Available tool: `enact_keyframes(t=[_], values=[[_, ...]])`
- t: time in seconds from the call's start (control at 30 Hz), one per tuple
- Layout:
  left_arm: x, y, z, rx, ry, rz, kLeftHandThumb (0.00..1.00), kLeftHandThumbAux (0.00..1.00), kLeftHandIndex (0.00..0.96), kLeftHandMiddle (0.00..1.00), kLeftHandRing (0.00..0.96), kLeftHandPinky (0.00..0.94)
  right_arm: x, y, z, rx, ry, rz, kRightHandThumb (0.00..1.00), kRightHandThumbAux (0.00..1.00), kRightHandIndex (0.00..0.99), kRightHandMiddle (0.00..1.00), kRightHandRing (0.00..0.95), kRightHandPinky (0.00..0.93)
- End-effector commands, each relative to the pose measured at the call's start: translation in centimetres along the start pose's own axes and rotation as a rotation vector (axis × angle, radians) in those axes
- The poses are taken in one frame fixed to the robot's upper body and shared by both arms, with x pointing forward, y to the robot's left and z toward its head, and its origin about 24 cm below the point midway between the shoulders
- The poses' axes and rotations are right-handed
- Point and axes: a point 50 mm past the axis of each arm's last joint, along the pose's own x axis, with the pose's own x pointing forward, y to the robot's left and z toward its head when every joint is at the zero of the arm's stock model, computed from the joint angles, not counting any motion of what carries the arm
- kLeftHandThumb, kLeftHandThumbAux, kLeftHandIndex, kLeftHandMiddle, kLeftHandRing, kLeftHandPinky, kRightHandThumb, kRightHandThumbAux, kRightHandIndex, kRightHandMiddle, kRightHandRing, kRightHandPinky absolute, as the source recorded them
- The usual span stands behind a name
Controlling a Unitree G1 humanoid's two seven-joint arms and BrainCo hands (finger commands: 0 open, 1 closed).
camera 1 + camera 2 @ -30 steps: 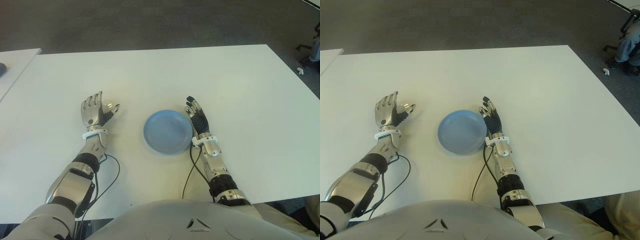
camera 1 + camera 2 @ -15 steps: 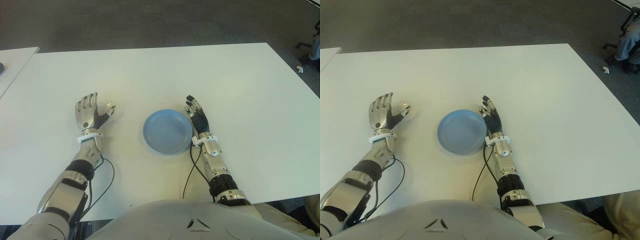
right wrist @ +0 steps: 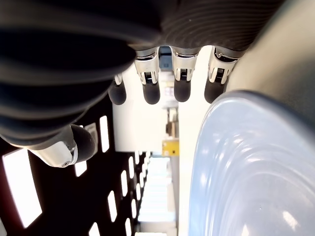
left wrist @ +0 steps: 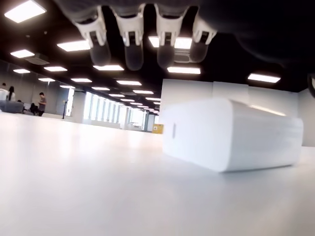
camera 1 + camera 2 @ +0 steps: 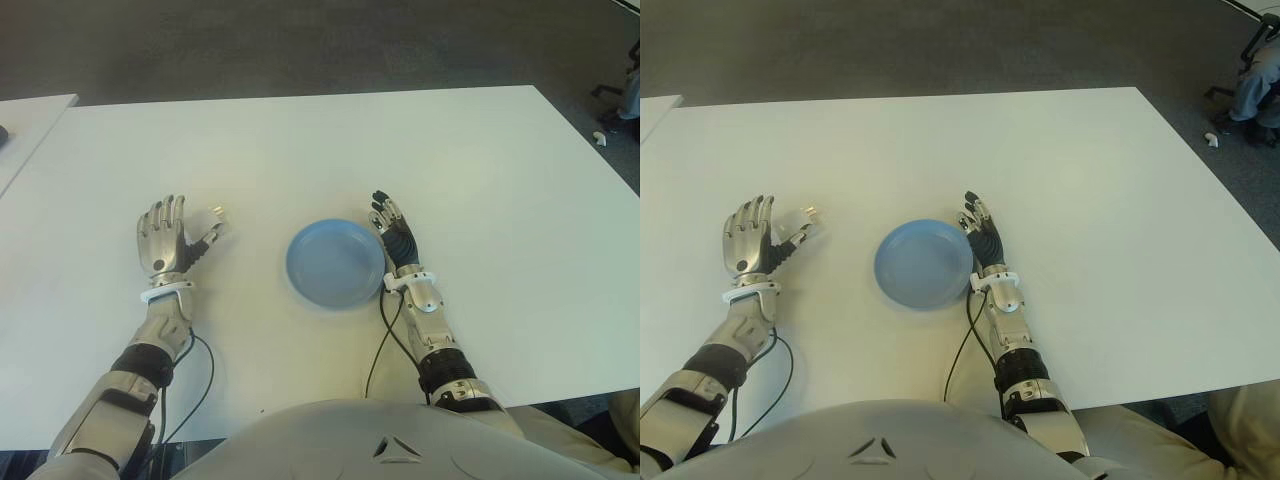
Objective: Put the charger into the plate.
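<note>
The charger (image 4: 231,133), a small white block, lies on the white surface (image 5: 300,150) left of the blue plate (image 5: 335,264), well apart from it and not in it. In the eye views it shows just beyond the thumb tip of the left hand (image 5: 165,238), on that hand's right side, with its metal prongs pointing to the far side. The left hand's fingers (image 5: 160,215) are spread wide and stretched toward the far edge, holding nothing; in the left wrist view the four fingertips hang above the charger without closing on it. Whether the thumb touches the charger cannot be told.

The right hand (image 5: 393,228) shows just beside the plate's right rim, its dark fingers (image 3: 151,92) straight and relaxed, holding nothing. A black cable (image 5: 383,345) runs along the right forearm on the near side.
</note>
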Motion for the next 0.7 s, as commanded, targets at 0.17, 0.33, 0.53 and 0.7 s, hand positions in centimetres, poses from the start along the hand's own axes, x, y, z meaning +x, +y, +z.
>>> enact_keyframes(t=[0.17, 0.33, 0.53, 0.7], values=[[-11.4, -5.0, -4.8, 0.236, 0.115, -0.517, 0.153, 0.141, 0.0, 0.052, 0.009, 0.001, -7.5, -0.8, -8.7, 0.055, 0.488, -0.06, 0.2, 0.445, 0.0, 0.0, 0.0, 0.057], [-11.9, -4.9, -4.8, 0.25, 0.11, -0.528, 0.127, 0.148, 0.0, 0.04, 0.001, 0.0, -7.4, -0.8, -8.6, 0.054, 0.487, -0.057, 0.197, 0.445, 0.0, 0.0, 0.0, 0.055], [-12.3, -4.7, -4.7, 0.258, 0.103, -0.533, 0.111, 0.151, 0.0, 0.033, 0.0, 0.0, -7.4, -0.8, -8.6, 0.053, 0.486, -0.055, 0.194, 0.446, 0.0, 0.0, 0.0, 0.052], [-12.5, -4.6, -4.6, 0.258, 0.095, -0.535, 0.108, 0.151, 0.0, 0.038, 0.0, 0.0, -7.4, -0.7, -8.6, 0.052, 0.487, -0.053, 0.194, 0.444, 0.0, 0.0, 0.0, 0.055]])
